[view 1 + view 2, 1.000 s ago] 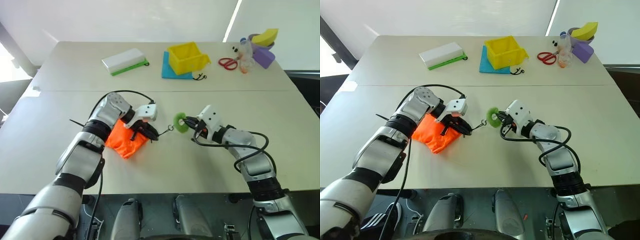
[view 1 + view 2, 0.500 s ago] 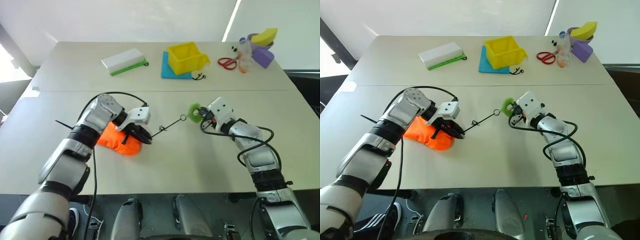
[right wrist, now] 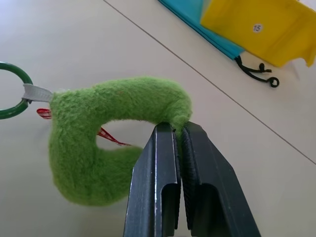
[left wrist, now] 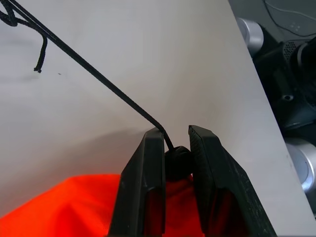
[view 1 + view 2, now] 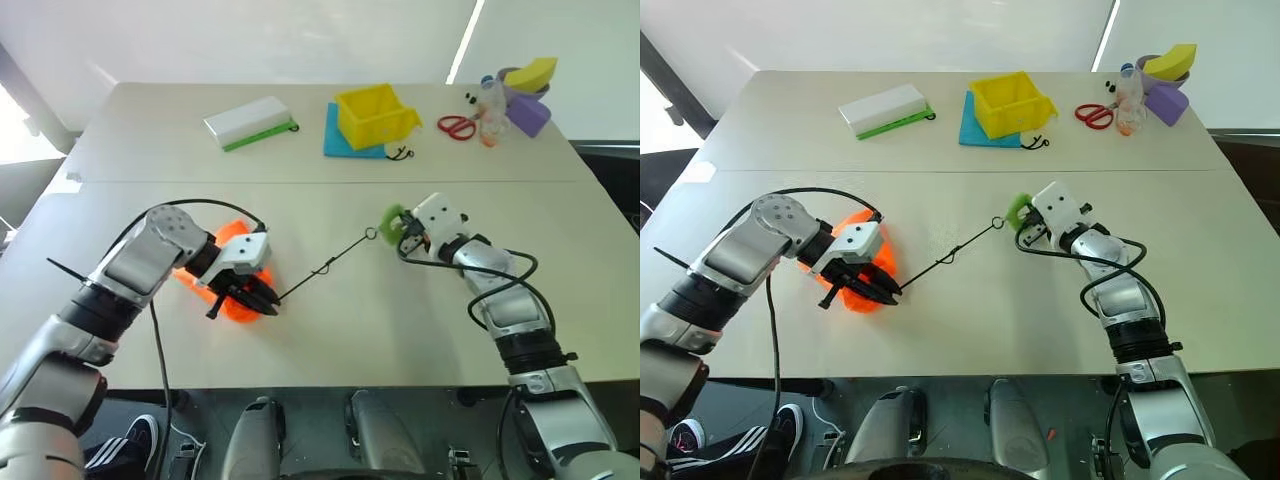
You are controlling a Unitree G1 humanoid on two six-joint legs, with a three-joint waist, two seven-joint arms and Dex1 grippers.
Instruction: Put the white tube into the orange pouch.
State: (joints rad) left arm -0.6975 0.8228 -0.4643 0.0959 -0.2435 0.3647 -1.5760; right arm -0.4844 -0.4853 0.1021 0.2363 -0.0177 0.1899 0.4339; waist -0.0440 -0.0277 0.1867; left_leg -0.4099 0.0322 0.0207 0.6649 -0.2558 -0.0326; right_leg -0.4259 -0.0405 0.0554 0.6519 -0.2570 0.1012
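Observation:
The orange pouch (image 5: 232, 262) lies bunched up on the table at the left, partly hidden under my left gripper (image 5: 266, 304). That gripper is shut on the black cord lock (image 4: 177, 159) at the pouch's neck, with orange fabric (image 4: 64, 205) just behind the fingers. The thin black cord (image 5: 325, 267) runs taut from there to a small green ring (image 3: 7, 92). The ring is tied to a fuzzy green loop (image 3: 108, 143). My right gripper (image 3: 177, 132) is shut on that loop, at the middle right (image 5: 392, 220). The white tube is out of view.
Along the far edge stand a white-and-green flat box (image 5: 250, 122), a yellow bin (image 5: 375, 115) on a blue cloth (image 5: 338, 142), red scissors (image 5: 456, 126) and a cluster of purple and yellow items (image 5: 528, 95). A seam (image 5: 300, 182) crosses the table.
My left gripper has drawn the pouch leftward and toward the near edge. My right gripper has carried the green loop to the right. The cord between them has gone taut and the pouch is bunched tighter.

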